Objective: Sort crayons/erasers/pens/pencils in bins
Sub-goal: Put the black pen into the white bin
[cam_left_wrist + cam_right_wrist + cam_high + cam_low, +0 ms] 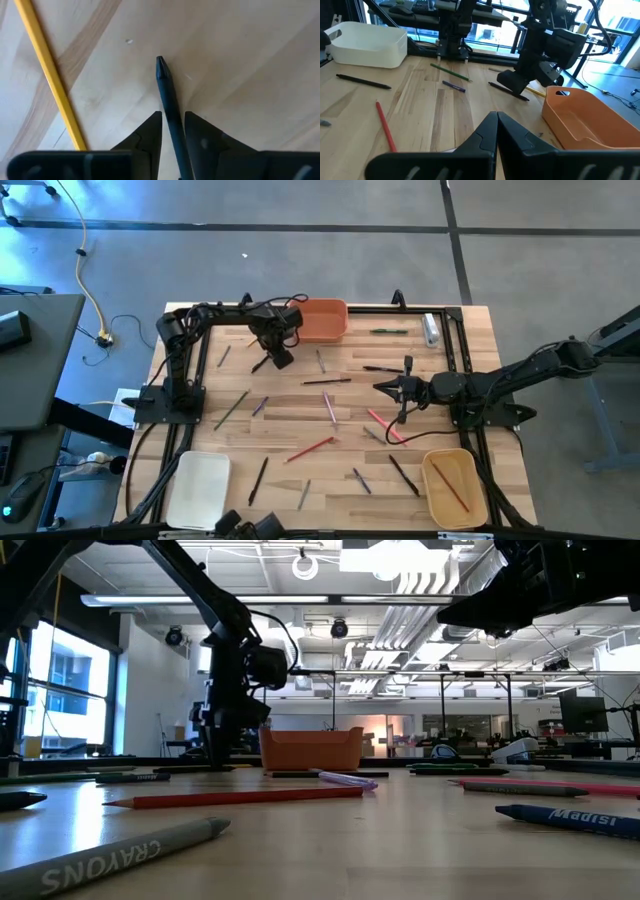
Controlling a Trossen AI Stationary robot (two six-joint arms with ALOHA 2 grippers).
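Sticks in black, red, pink, green and grey lie scattered flat on the wooden table (300, 420). The orange bin (322, 320) stands at the far edge, the white bin (198, 488) near left. The tan bin (455, 488), near right, has a red stick in it. My left gripper (280, 358) is low beside the orange bin, part open around a black pen (167, 95); a yellow pencil (50, 75) lies beside it. My right gripper (497, 116) is shut and holds nothing. It hovers right of the table's middle (383, 387). My left gripper has the black pen loose between its two fingers, coming from above and pointing down. The pen's pointed end (160, 64) sticks out past the fingertips (150, 130). In the right wrist view the pen (509, 93) lies flat on the table under the gripper.
A stubby clear-and-white tube (431, 328) lies at the far right corner. Black frame rails run along the table's far and side edges. A grey crayon (110, 858) and a red pencil (235, 798) lie near the low camera. Open wood shows between the sticks.
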